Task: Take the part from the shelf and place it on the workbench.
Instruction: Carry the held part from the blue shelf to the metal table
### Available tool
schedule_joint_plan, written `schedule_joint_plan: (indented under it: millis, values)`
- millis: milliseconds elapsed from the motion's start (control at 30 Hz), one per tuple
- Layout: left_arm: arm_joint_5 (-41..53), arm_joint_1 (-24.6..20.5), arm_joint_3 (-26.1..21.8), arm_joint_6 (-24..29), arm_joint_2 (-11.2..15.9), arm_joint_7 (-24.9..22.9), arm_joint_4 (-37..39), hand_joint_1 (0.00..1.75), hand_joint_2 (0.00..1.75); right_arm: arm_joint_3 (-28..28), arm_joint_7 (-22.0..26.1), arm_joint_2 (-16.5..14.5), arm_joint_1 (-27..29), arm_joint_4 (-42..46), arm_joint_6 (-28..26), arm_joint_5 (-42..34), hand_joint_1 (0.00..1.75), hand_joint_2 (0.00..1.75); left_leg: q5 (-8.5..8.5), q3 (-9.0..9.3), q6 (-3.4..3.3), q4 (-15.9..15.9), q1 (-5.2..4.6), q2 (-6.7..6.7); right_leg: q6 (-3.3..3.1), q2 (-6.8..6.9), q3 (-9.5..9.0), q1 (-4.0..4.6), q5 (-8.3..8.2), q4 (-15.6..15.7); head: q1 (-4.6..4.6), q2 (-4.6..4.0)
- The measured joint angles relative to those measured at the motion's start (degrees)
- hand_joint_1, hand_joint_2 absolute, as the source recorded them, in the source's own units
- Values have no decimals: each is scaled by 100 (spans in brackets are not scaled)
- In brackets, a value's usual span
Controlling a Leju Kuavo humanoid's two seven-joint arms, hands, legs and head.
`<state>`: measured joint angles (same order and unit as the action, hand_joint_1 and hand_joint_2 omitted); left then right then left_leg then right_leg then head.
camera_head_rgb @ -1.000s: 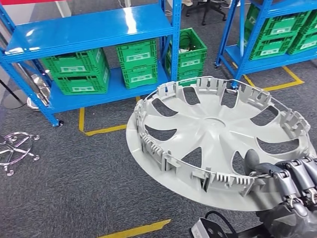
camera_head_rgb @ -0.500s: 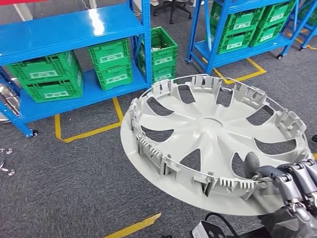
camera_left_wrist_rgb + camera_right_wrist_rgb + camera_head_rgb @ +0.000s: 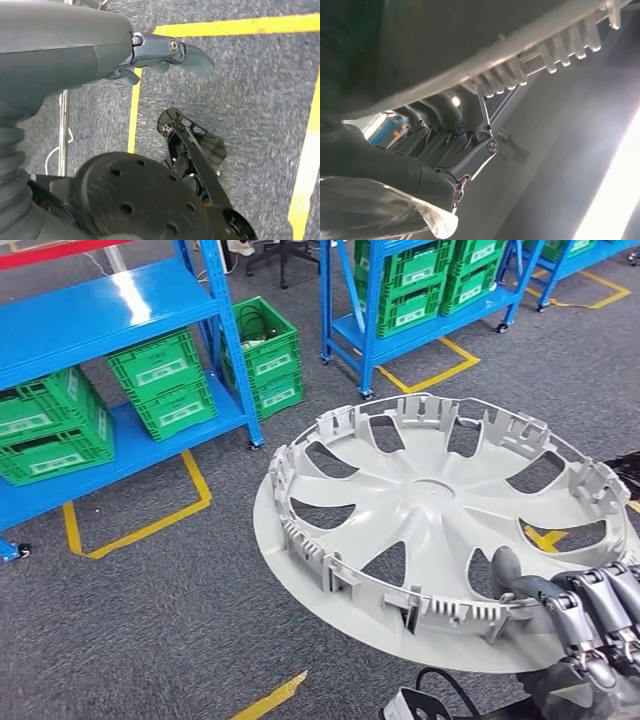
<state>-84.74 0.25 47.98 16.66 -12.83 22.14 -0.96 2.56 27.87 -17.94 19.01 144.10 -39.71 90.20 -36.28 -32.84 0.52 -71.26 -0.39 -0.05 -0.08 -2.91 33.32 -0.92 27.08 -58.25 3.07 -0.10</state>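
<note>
Since the earlier pictures my view has turned: the blue shelf (image 3: 113, 310) with its green crates (image 3: 162, 380) has slid to the left, and a second blue rack (image 3: 423, 300) has come closer at the top. Against my body, my right hand (image 3: 581, 625) and the part have not shifted. This hand grips the grey wheel cover (image 3: 430, 510) at its near rim, thumb on the inner side and fingers (image 3: 444, 112) curled over the ribbed edge. It is in the air, nearly flat, inner side up, above the grey carpet (image 3: 151, 620) with yellow lines (image 3: 136, 530). My left hand (image 3: 158, 50) hangs over the floor and holds nothing, with the fingers loosely straight.
</note>
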Motion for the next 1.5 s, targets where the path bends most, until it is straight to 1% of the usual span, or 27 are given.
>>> schedule_joint_plan:
  millis: [67, 100, 167, 233, 300, 367, 433, 467, 500, 533, 600, 667, 733, 800, 867, 933, 967, 1000, 1033, 1100, 1167, 1233, 1267, 1333, 1400, 1467, 1500]
  values:
    - [0, -2, 0, 2, 2, -13, 0, 0, 175, 0, 14, 0, -2, 0, 0, 0, 175, 175, 427, 302, -45, 718, 13, -191, 21, -154, 0, 7, -17, -7, -1, 0]
    - [1, -1, 1, 3, 4, -18, 0, 0, 175, -1, 24, -2, -7, 0, 0, 1, 175, 175, 547, 419, -61, 1033, 26, -319, 43, -223, 18, 14, -31, -19, 0, 0]
    - [-1, -5, 2, -1, 8, -28, 0, 0, 175, -3, 39, -10, -10, 7, 0, 0, 175, 175, 564, 495, -78, 1308, 38, -469, 110, -337, 96, 17, -79, -31, 4, -1]
    - [-3, -15, 2, -24, 5, -40, 0, 0, 175, -5, 46, -24, 4, 30, 0, -1, 175, 175, 575, 485, -114, 1377, 51, -368, 188, -402, 182, 11, -125, -28, 5, -1]
    - [-4, -18, 1, -58, 3, -65, 0, 0, 175, -7, 45, -30, 13, 61, 0, -3, 175, 175, 623, 480, -170, 1419, 75, -224, 243, -165, 312, 28, -6, -206, 39, -1]
    - [-5, -15, -2, -77, 2, -99, 0, 0, 175, -7, 42, -31, 11, 77, 0, -8, 175, 175, 638, 469, -200, 1432, 76, -56, 284, 162, 599, 37, 332, -808, 79, -1]
    - [-5, -13, -11, -79, 4, -120, 3, 0, 175, -8, 38, -31, 13, 79, 0, -9, 175, 175, 635, 454, -209, 1431, 68, 127, 319, 253, 887, 26, 608, -1480, 85, -1]
    - [-6, -13, -24, -80, 5, -122, 7, 0, 175, -9, 37, -31, 15, 79, 0, -9, 175, 175, 629, 453, -211, 1430, 65, 215, 329, 270, 913, 23, 611, -1593, 86, -1]
    - [-6, -14, -40, -81, 5, -127, 11, 0, 175, -11, 38, -31, 17, 79, 0, -8, 175, 175, 622, 457, -211, 1430, 63, 293, 330, 294, 822, 22, 514, -1485, 86, -1]
    - [-6, -16, -61, -86, 5, -134, 17, 0, 175, -14, 40, -31, 19, 83, 0, -8, 175, 175, 613, 470, -206, 1430, 61, 361, 322, 344, 628, 23, 347, -1180, 85, -1]
    - [-6, -20, -94, -106, 6, -153, 26, 0, 175, -24, 51, -31, 16, 99, 0, -7, 175, 175, 580, 498, -167, 1419, 32, 464, 275, 568, 166, 54, 108, -405, 90, -1]
    - [-6, -26, -118, -147, 10, -176, 31, 0, 175, -37, 73, -32, 12, 120, 0, -7, 175, 175, 555, 508, -113, 1409, -11, 562, 197, 698, -44, 87, 84, -34, 88, 1]
    - [-6, -38, -138, -187, 18, -204, 33, 0, 175, -54, 115, -36, 17, 142, 0, -8, 175, 175, 535, 520, -66, 1407, -27, 665, 121, 595, -37, 87, 80, -11, 86, 1]
    - [-6, -53, -163, -209, 27, -226, 33, 0, 175, -74, 173, -45, 18, 167, 0, -8, 175, 175, 395, 481, -3, 1251, -6, 494, 57, 474, -30, 64, 56, 11, 72, 0]
    - [-6, -61, -208, -215, 27, -222, 33, 0, 175, -96, 209, -60, 13, 182, 0, -7, 175, 175, 56, 236, 49, 665, 25, 188, 6, 357, -30, 47, 41, 23, 50, -1]
    - [-6, -65, -268, -222, 16, -193, 33, 0, 175, -132, 224, -66, 14, 188, 0, -5, 175, 175, -219, -63, 64, -43, 33, 93, -16, 220, -36, 47, 41, 22, 48, -1]
    - [-6, -69, -299, -233, 13, -182, 33, 0, 175, -152, 231, -66, 17, 191, 0, -5, 175, 175, -208, -113, 62, -189, 31, 87, -19, 138, -45, 48, 41, 20, 47, 0]
    - [-6, -74, -328, -245, 11, -187, 33, 0, 175, -170, 237, -66, 20, 192, 0, -5, 175, 175, -80, -68, 55, -115, 31, 81, -19, 52, -57, 48, 40, 17, 46, 0]
    - [-6, -78, -355, -251, 11, -200, 33, 0, 175, -185, 240, -67, 24, 192, 0, -5, 175, 175, 135, 58, 41, 157, 33, 50, -17, -36, -70, 48, 39, 13, 46, 0]
    - [-6, -76, -386, -238, 13, -234, 34, 0, 175, -200, 237, -68, 25, 192, 0, -5, 175, 175, 523, 340, 4, 852, 49, -181, 2, -188, -62, 51, 31, -4, 48, -1]
    - [-6, -72, -401, -197, 13, -260, 36, 0, 175, -215, 241, -70, 28, 197, 0, -6, 175, 175, 592, 469, -31, 1249, 60, -383, 60, -306, 13, 50, -2, -27, 49, 0]
    - [-6, -79, -404, -168, 10, -285, 37, 0, 175, -237, 254, -79, 54, 205, 0, -7, 175, 175, 551, 472, -74, 1350, 62, -348, 144, -406, 100, 42, -55, -25, 50, 0]
    - [-6, -84, -404, -167, 9, -294, 37, 0, 175, -248, 260, -84, 79, 209, 0, -7, 175, 175, 567, 465, -103, 1371, 71, -292, 176, -367, 144, 42, -53, -41, 53, 0]
    - [-6, -85, -404, -176, 5, -312, 37, 0, 175, -260, 267, -92, 111, 215, 0, -8, 175, 175, 607, 465, -164, 1413, 93, -160, 222, -100, 311, 56, 114, -314, 80, -1]
    - [-6, -84, -404, -191, 10, -339, 37, 0, 175, -274, 274, -94, 124, 219, 0, -9, 175, 175, 612, 458, -196, 1417, 85, -2, 268, 186, 652, 52, 462, -1021, 106, 0]
    - [-6, -87, -405, -204, 17, -368, 38, 0, 175, -300, 281, -94, 143, 219, 0, -10, 175, 175, 603, 457, -201, 1416, 74, 169, 303, 255, 908, 36, 636, -1591, 103, 0]
    - [-6, -92, -406, -212, 20, -380, 39, 0, 175, -314, 287, -94, 153, 219, 0, -10, 175, 175, 594, 462, -200, 1415, 71, 245, 310, 274, 889, 30, 574, -1587, 105, 0]
